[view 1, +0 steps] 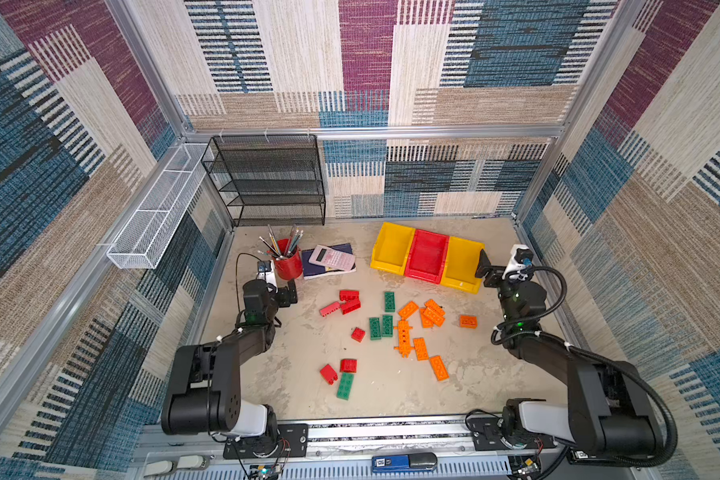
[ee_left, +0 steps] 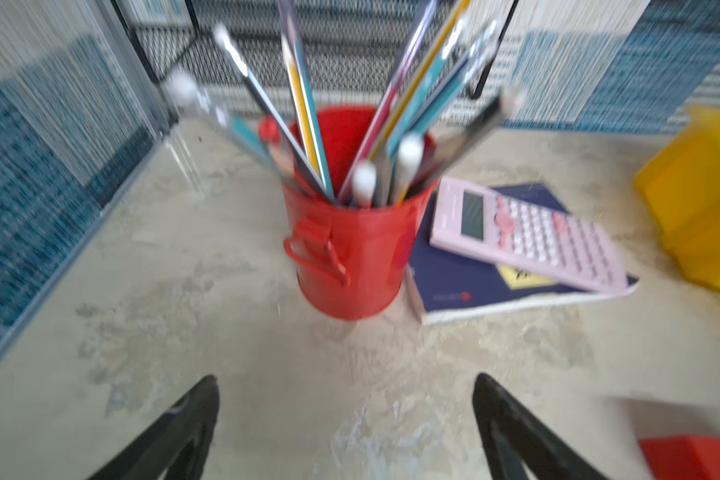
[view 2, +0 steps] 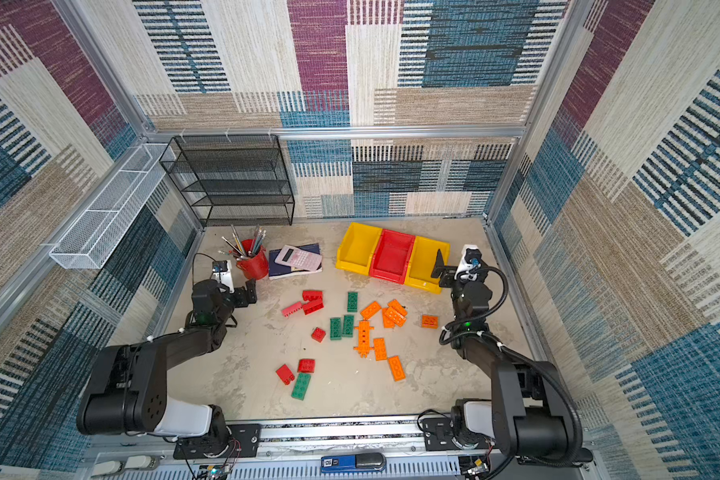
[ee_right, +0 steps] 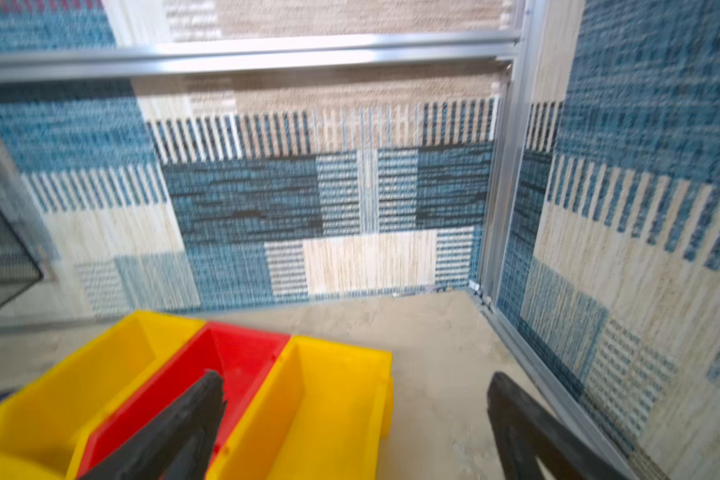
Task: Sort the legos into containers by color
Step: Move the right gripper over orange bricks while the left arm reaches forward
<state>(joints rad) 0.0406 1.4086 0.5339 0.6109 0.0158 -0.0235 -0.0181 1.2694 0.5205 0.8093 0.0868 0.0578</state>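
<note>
Both wide: left tool (ee_left: 346, 378) near cup (ee_left: 350, 257), right tool (ee_right: 356, 376) seemingly over containers (ee_right: 341, 347).

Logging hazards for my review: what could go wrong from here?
1. The open left pincer hangs close to the red pencil cup; swinging toward the red bricks may tip it.
2. The open right pincer hangs close by the right yellow bin; dropping could catch its rim and shove it.
3. The orange bricks overlap, so a grasp may lift two.
</note>
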